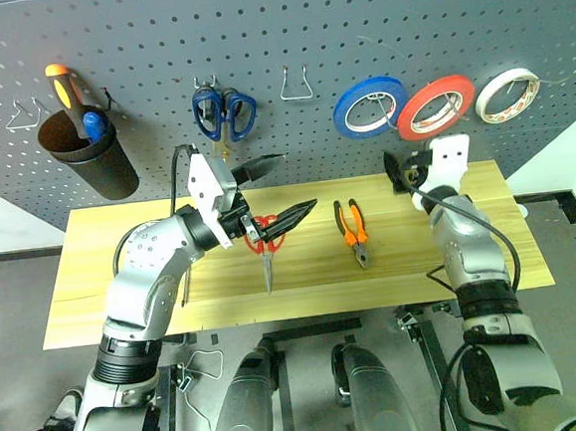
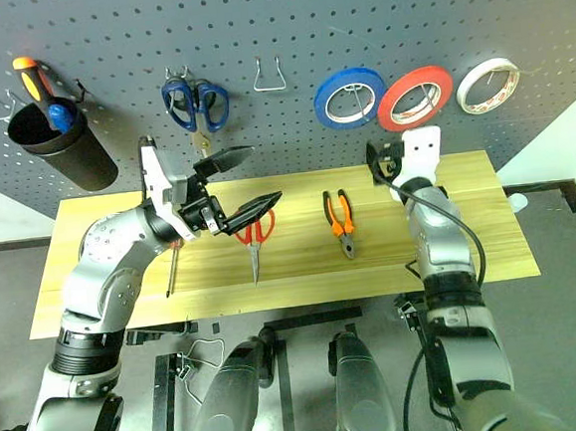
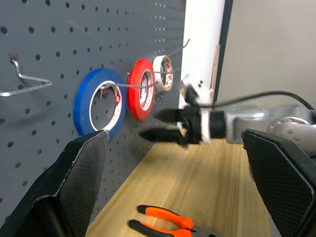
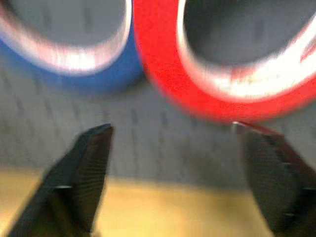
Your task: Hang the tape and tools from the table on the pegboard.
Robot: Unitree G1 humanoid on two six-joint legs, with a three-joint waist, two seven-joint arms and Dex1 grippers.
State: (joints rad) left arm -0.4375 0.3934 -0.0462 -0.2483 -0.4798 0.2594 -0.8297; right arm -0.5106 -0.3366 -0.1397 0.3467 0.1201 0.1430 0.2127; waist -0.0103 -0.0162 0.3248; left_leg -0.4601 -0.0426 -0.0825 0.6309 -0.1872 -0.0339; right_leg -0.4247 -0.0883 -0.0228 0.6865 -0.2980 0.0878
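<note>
The red tape [image 1: 436, 105] already hangs on the pegboard [image 1: 273, 27], at 3 o'clock of the blue roll [image 1: 369, 106]. The right gripper [image 1: 402, 170], spread wide and empty, sits just below it. The left gripper [image 1: 281, 186] is wide, empty, above the red-handled scissors [image 1: 264, 242]. Scissors, pliers [image 1: 353, 231] and screwdriver [image 2: 172, 270] remain on the table [image 1: 125, 298].

Tape rolls on my pegboard: three — one blue roll [image 1: 369, 106], one red tape ring [image 1: 436, 105], one white roll [image 1: 507, 94]. Scissors: two — one blue-handled pair [image 1: 225, 114] hung up, one red-handled pair [image 1: 264, 239] on the wooden table [image 1: 94, 291]. Orange-and-black-handled pliers [image 1: 352, 230]: one. Black cup [image 1: 88, 151]: one, holding what I take for two screwdriver handles. Bare wire hooks: two, as far as I can see.
</note>
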